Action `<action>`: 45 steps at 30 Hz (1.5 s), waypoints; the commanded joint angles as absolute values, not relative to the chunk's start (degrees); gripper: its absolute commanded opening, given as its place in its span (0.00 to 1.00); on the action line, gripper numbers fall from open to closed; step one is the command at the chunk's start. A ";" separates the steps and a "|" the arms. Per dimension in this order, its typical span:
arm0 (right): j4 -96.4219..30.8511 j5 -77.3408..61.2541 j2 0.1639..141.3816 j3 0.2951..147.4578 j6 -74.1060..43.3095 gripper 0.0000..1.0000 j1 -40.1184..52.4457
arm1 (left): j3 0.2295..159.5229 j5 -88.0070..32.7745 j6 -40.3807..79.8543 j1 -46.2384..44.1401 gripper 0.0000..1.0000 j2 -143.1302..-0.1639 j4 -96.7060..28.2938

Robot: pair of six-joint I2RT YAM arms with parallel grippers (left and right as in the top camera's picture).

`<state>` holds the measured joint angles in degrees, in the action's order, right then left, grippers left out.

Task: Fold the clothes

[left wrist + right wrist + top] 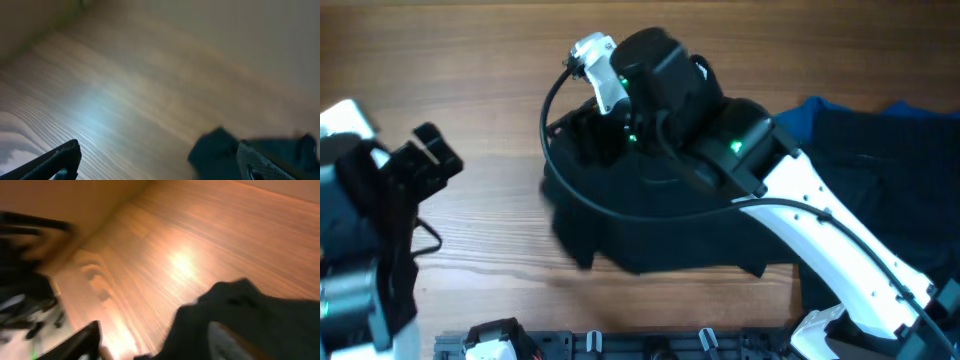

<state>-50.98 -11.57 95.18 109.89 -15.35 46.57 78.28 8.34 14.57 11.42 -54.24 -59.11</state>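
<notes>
A: How far along is the folding?

B: Partway, I'd judge. The black shirt [660, 220] lies mid-table spread out broad and mostly flat. Its edges are uneven, so it looks folded over but not squared off.

A: And the claws?

B: The right claw [155, 342] hangs over the shirt's 10 o'clock corner. Its jaws are apart with nothing pinched, though that view is blurred. The left claw [160, 155] is spread wide over bare table [470, 60] at 9 o'clock, holding nothing.

A: What's left?

B: Probably another fold or a tidy-up on this shirt. After that there's the pile [880, 170] at 3 o'clock, dark and blue garments lying crumpled, none of them folded as far as I can see.
</notes>
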 commanded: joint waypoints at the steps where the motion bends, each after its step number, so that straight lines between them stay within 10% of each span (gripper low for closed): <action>1: -50.76 1.61 93.21 111.24 -16.93 0.77 42.39 | 80.05 8.93 15.88 12.01 1.00 -52.12 -59.27; 24: -64.03 1.54 85.27 111.31 -24.14 0.78 25.08 | 79.50 -23.57 -1.28 -3.60 0.97 -110.76 -39.83; 33: -64.99 1.52 85.34 111.26 -24.18 0.78 25.10 | 79.50 -14.83 -1.30 -8.86 0.68 -122.72 -30.81; 38: -66.17 1.78 86.08 111.26 -24.18 0.78 25.08 | 79.53 -6.96 -0.95 -8.99 0.04 -123.42 -31.97; 45: -67.96 4.73 90.70 111.24 -24.67 0.77 25.08 | 81.21 23.33 15.68 -0.03 0.04 -120.05 -36.10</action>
<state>-67.02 1.58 87.07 110.52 -23.81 25.28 81.30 2.35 6.13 -7.70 -120.20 -33.54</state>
